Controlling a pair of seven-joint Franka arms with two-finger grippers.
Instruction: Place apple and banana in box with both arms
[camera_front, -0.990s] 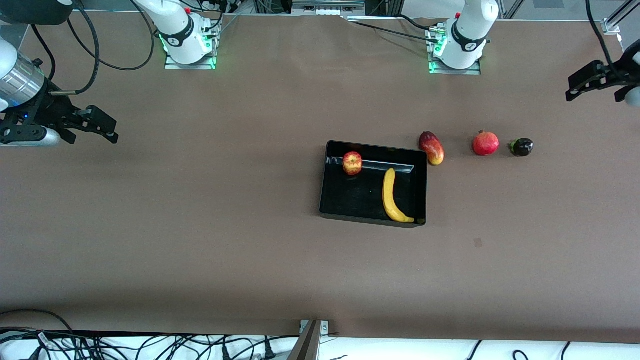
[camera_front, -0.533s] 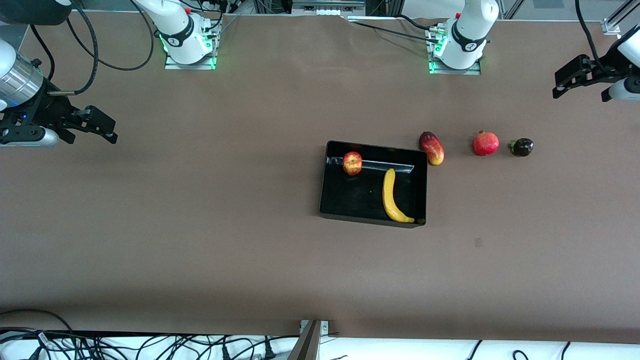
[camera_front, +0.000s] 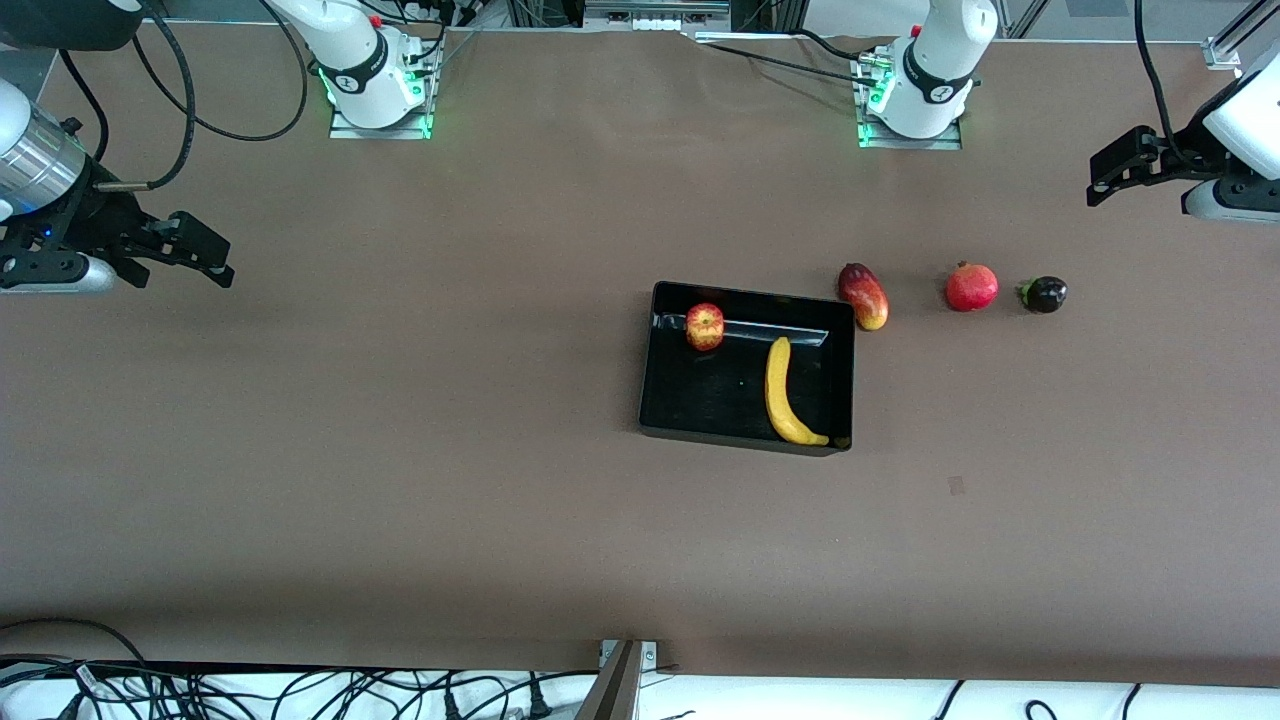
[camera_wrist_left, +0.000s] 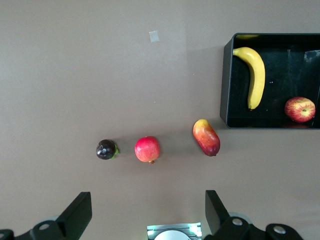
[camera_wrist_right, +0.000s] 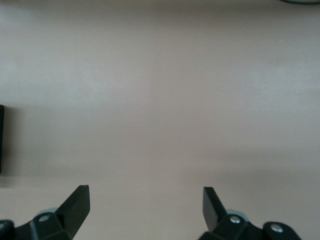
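The black box (camera_front: 651, 355) sits mid-table. The apple (camera_front: 705, 326) lies in its corner farther from the front camera. The banana (camera_front: 783, 392) lies along the wall toward the left arm's end. Both also show in the left wrist view: box (camera_wrist_left: 226, 80), apple (camera_wrist_left: 300, 109), banana (camera_wrist_left: 255, 75). My left gripper (camera_front: 1110, 178) is open and empty, high over the left arm's end of the table; it also shows in its wrist view (camera_wrist_left: 148, 212). My right gripper (camera_front: 205, 255) is open and empty over the right arm's end, seen too in its wrist view (camera_wrist_right: 146, 206).
A red-yellow mango (camera_front: 863, 295) lies just outside the box's corner. A red pomegranate (camera_front: 971, 286) and a dark round fruit (camera_front: 1043, 294) lie in a row toward the left arm's end. The same three show in the left wrist view: mango (camera_wrist_left: 206, 137), pomegranate (camera_wrist_left: 147, 149), dark fruit (camera_wrist_left: 106, 149).
My left gripper has drawn a little toward the table's middle, staying open. My right gripper has hardly moved. The fruits and box are still.
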